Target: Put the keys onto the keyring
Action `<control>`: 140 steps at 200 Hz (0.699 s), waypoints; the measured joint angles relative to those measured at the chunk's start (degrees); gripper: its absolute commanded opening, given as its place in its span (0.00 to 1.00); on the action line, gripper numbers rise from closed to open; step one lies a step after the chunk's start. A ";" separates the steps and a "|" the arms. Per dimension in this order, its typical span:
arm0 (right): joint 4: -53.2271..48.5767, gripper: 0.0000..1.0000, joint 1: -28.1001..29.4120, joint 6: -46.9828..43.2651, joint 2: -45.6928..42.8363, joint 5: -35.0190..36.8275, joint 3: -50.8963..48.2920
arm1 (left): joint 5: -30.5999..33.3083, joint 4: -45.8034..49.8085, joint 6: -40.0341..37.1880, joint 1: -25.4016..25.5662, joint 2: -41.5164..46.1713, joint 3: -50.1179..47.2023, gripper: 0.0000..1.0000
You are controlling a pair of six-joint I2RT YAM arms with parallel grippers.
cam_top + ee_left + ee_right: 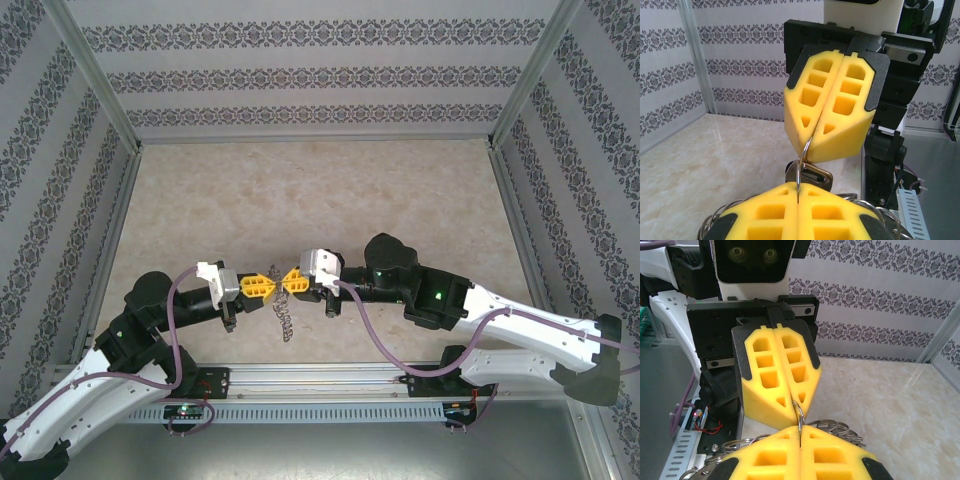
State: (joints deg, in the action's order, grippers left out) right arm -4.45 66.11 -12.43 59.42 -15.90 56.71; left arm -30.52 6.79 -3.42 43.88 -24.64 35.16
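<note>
- Both arms meet tip to tip over the table [300, 190]. The left pincer [271, 287] and the right pincer [288, 280] are each closed almost shut.
- From the wrist views, each seems to be nipping the same thin wire loop [798, 175], which bridges the small gap between the yellow pads.
- That loop belongs to the keyring [284, 318]. The rest of it dangles below the two pincers, clear of the table, as a loose cluster of rings.
- More of its rim loops fan out beside the right pincer's [800, 432] own pads, near [835, 429].
- I can't pick out the key for sure. A small dark-and-metal piece [812, 176] hangs just behind the pinched loop and may be it.
- I'd judge the keyring light but floppy. The flat ring looks stiff, while the hanging loops would swing and twist with any arm motion.
- The wire is thin, smooth and springy, so it could slide or pivot between soft foam pads. A pinch across the wire, close to the tips, looks the surest hold.
- The key would be tiny and light. I'd take it by the broader head, leaving the blade end free.
- Prising a split loop open needs the two holds close together, pulled gently. A hard tug could bend the wire or snap it out of the foam.
</note>
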 measured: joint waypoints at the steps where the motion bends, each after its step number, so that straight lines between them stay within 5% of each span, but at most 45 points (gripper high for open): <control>1: 0.00 0.00 0.00 0.00 0.00 0.00 0.00 | 0.00 0.00 0.00 0.00 0.00 0.00 0.00; 140: -0.04 0.00 0.02 0.00 -0.31 -0.02 0.00 | -0.42 0.00 0.00 0.00 0.00 0.00 0.00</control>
State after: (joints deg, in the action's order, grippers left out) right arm -4.49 66.13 -12.43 59.11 -15.92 56.71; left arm -30.94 6.79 -3.42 43.88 -24.64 35.16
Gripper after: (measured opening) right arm 0.059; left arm 0.065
